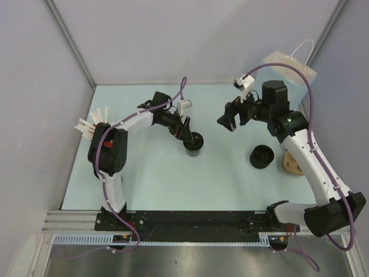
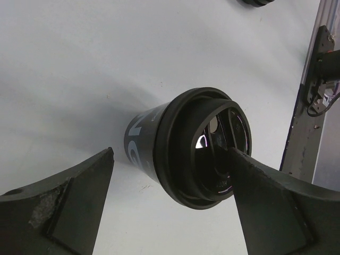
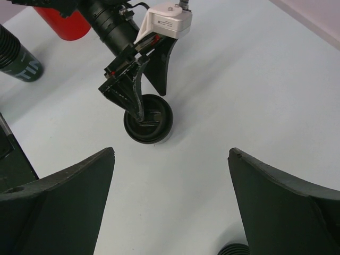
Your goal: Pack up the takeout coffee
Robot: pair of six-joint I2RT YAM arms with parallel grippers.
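The takeout coffee (image 1: 194, 144), a short black cup with a round black sip lid, stands upright on the pale table at the centre. My left gripper (image 1: 187, 133) is open and straddles its top. In the left wrist view the cup (image 2: 199, 149) sits between the fingers of the left gripper (image 2: 171, 153): the right finger overlaps the lid's rim and the left finger stands apart. My right gripper (image 1: 228, 122) is open and empty, above the table to the cup's right. The right wrist view shows the cup (image 3: 151, 127) beyond the right gripper (image 3: 171, 154). The pale-blue paper bag (image 1: 285, 75) stands at the back right.
A second black round thing (image 1: 262, 157) sits right of centre, beside the brown pulp carrier (image 1: 292, 163). The red cup (image 3: 64, 18) of white straws (image 1: 87, 124) stands at the left behind my left arm. A dark lettered cup-like thing (image 3: 21, 58) stands near it.
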